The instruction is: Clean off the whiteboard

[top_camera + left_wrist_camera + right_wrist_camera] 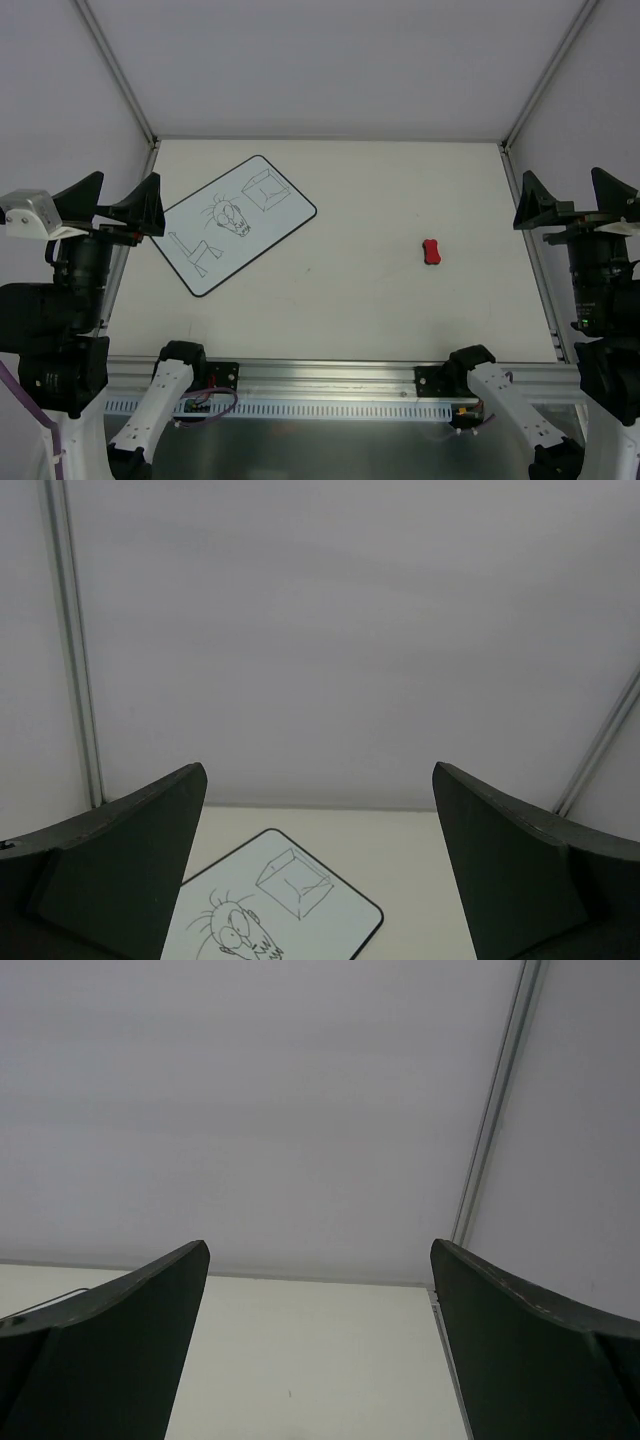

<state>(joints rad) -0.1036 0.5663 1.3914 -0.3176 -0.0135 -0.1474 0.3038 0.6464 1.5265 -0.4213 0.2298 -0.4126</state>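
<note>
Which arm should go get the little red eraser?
Probably the right. The eraser lies on the right half of the table, nearer the right gripper, which is open. The left gripper, also open, sits by the whiteboard, farther from it.

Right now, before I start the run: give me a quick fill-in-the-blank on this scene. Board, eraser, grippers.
1. On the table, the whiteboard lies in the ___ half.
2. The eraser is ___ in colour.
3. The left gripper and the right gripper are both ___, holding nothing.
4. The eraser lies nearer the ___ gripper.

Missing words: left; red; open; right.
</note>
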